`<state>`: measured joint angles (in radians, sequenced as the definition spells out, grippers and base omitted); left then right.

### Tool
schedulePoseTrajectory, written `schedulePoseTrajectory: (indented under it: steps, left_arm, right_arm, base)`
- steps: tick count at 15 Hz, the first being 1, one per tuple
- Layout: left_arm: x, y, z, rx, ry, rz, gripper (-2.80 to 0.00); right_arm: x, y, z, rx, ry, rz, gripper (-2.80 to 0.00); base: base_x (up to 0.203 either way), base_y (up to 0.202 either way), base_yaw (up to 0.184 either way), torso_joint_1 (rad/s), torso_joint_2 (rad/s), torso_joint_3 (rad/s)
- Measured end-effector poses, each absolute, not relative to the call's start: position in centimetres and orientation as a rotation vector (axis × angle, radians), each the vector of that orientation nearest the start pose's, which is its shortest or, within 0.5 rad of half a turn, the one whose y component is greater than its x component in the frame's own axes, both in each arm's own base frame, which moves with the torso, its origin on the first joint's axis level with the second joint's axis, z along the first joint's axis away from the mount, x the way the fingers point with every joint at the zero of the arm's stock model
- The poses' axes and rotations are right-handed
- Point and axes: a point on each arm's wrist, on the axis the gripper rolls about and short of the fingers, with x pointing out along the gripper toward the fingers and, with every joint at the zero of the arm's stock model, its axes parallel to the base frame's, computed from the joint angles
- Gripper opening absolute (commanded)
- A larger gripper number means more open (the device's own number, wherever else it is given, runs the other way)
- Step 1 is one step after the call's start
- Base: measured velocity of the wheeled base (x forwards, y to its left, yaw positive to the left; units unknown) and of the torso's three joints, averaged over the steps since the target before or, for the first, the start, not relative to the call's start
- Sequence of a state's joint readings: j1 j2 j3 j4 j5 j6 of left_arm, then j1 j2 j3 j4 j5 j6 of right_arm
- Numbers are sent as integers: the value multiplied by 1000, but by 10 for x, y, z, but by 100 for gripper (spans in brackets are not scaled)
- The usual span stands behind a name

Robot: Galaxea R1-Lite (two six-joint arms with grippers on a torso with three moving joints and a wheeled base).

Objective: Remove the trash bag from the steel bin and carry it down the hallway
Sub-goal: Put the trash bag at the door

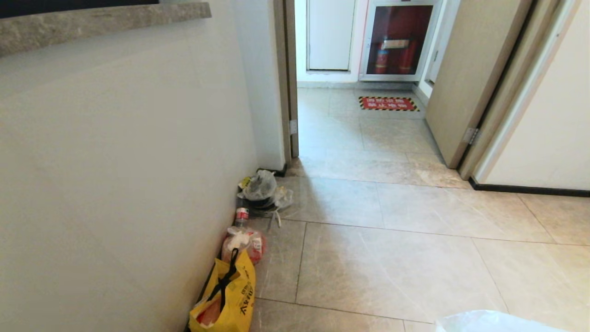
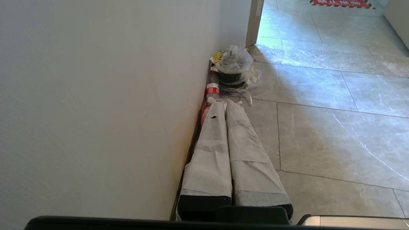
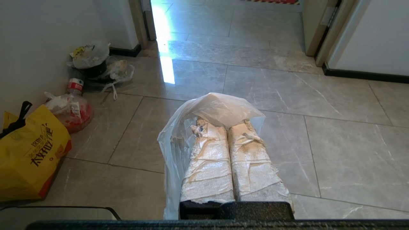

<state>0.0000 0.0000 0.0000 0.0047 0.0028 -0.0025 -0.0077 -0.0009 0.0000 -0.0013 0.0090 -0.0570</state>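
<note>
The trash bag (image 3: 220, 108), thin white translucent plastic, is draped over the tips of my right gripper (image 3: 226, 124) and hangs down beside its tape-wrapped fingers (image 3: 207, 166), which are shut on it. A corner of the bag (image 1: 488, 320) shows at the head view's lower right edge. My left gripper (image 2: 225, 103) is shut and empty, pointing along the foot of the white wall (image 2: 96, 95). The hallway floor (image 1: 392, 258) of glossy beige-grey tiles stretches ahead. The steel bin is out of view.
Rubbish lines the left wall: a yellow carrier bag (image 1: 228, 299), a clear bag with red contents (image 1: 244, 244), a red-labelled bottle (image 1: 241, 214) and a clear bag over a black bowl (image 1: 260, 186). Ahead are a doorway (image 1: 359, 133), an open door (image 1: 470, 78) and a red floor sign (image 1: 388, 103).
</note>
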Motion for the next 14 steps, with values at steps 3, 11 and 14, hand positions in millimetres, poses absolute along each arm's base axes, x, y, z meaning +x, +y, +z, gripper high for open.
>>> schedulePoseTrajectory:
  steps: [3,11,14]
  left_arm:
    - [-23,0,75,-2,4,3,-280]
    - [-23,0,75,-3,4,3,-280]
    - [-23,0,75,-2,4,3,-280]
  right_arm:
    - [-23,0,76,-59,-3,3,-280]
    - [-23,0,76,-52,-4,-2,-280]
    - [-23,0,76,-54,-4,-1,-280]
  base:
    - [0,0,0,0,0,0]
    - [0,0,0,0,0,0]
    - [0,0,0,0,0,0]
